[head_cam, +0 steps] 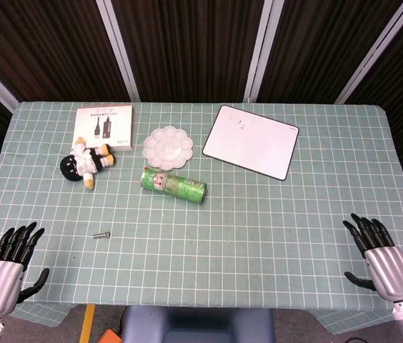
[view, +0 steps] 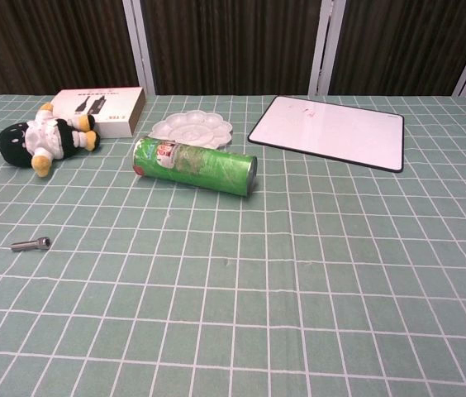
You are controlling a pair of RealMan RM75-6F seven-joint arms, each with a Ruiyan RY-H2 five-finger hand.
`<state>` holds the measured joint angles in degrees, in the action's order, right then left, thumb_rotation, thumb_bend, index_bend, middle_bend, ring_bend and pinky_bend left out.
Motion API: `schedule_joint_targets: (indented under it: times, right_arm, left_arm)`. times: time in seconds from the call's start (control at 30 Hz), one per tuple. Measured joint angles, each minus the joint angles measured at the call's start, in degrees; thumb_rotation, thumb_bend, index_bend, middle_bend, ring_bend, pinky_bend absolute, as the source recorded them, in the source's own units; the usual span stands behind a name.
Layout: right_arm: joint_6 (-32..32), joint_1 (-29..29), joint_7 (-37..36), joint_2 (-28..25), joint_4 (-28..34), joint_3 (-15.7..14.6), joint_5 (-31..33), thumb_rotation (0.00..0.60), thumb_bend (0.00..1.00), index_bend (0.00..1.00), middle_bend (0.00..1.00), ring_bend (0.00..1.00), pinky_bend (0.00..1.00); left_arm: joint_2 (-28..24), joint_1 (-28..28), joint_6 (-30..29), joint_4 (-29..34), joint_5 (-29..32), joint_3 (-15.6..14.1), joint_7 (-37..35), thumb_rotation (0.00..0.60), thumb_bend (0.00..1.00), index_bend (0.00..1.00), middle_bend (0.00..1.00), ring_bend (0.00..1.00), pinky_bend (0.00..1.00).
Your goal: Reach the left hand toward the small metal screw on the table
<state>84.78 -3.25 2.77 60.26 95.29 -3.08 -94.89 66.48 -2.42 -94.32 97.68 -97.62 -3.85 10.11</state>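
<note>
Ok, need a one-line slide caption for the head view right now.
Left hand and right hand open at the near table edge, small metal screw untouched to the right of the left hand.

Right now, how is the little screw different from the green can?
The screw is tiny, plain grey metal, and lies alone near the left hand. The green can is far bigger, with a printed label, and lies mid-table just in front of the white palette. Both lie on their sides, untouched.
</note>
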Motion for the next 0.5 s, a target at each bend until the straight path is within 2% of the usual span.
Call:
schedule_joint_targets:
  times: [0.03,0.07,0.1,0.13,0.17,0.2,0.23,0.3,0.33,0.4,0.5]
  right_arm:
    - [0.09,0.05,-0.14,-0.05,0.05,-0.01,-0.05,0.6,0.17,0.0,0.0,0.0,0.0]
    - [0.12,0.08,-0.17,-0.09,0.09,0.0,-0.05,0.6,0.17,0.0,0.0,0.0,0.0]
    - [0.14,0.11,-0.17,-0.08,0.14,0.02,-0.04,0.6,0.17,0.0,0.0,0.0,0.0]
    - [0.16,0.14,-0.12,0.0,0.16,0.05,-0.02,0.6,0.17,0.0,0.0,0.0,0.0]
    - [0.19,0.16,-0.07,0.08,0.16,0.08,0.0,0.6,0.17,0.0,0.0,0.0,0.0]
    - [0.23,0.2,0.0,0.18,0.16,0.11,0.03,0.6,0.17,0.0,0.0,0.0,0.0]
    - [0.22,0.18,0.08,0.25,0.11,0.1,-0.01,0.6,0.17,0.0,0.0,0.0,0.0]
    - [-0.31,-0.03,0.25,0.41,-0.07,0.04,-0.16,0.6,0.17,0.0,0.0,0.0,0.0]
    - [-0.86,-0.21,0.35,0.53,-0.16,0.01,-0.11,0.6,0.17,0.0,0.0,0.0,0.0]
    - [-1.69,-0.49,0.56,0.7,-0.22,-0.05,0.04,0.6,0.17,0.0,0.0,0.0,0.0]
    - [-2.05,-0.63,1.2,0.87,-0.18,-0.12,0.17,0.6,0.17,0.0,0.0,0.0,0.0]
  left_arm:
    - [0.13,0.12,-0.04,0.13,0.0,0.05,0.8,0.6,0.37,0.0,0.01,0.0,0.06]
    - [0.38,0.22,-0.1,0.2,-0.07,0.1,1.56,0.6,0.36,0.0,0.07,0.03,0.14]
    - [0.79,0.28,-0.14,0.23,-0.17,0.19,2.4,0.6,0.36,0.01,0.18,0.14,0.3]
    - [1.64,0.27,-0.1,0.14,-0.31,0.39,3.46,0.6,0.36,0.02,0.39,0.37,0.56]
    - [2.47,0.16,0.03,-0.06,-0.37,0.59,3.99,0.6,0.36,0.04,0.53,0.53,0.71]
    - [3.45,-0.05,0.35,-0.38,-0.37,0.8,4.18,0.6,0.36,0.06,0.59,0.6,0.78]
    - [4.82,-0.5,1.22,-0.87,-0.19,0.98,3.92,0.6,0.37,0.12,0.79,0.81,0.95]
    - [6.35,-1.38,3.49,-1.64,0.55,1.25,3.01,0.6,0.38,0.25,0.95,0.96,1.0]
    - [7.1,-2.12,5.47,-2.38,1.37,1.54,2.51,0.6,0.39,0.32,0.99,1.0,1.0]
    - [8.71,-3.19,8.44,-3.89,2.88,2.16,2.03,0.6,0.39,0.38,1.0,1.0,1.0]
    - [13.59,-4.78,11.5,-7.82,5.26,3.37,2.03,0.6,0.39,0.4,1.0,1.0,1.0]
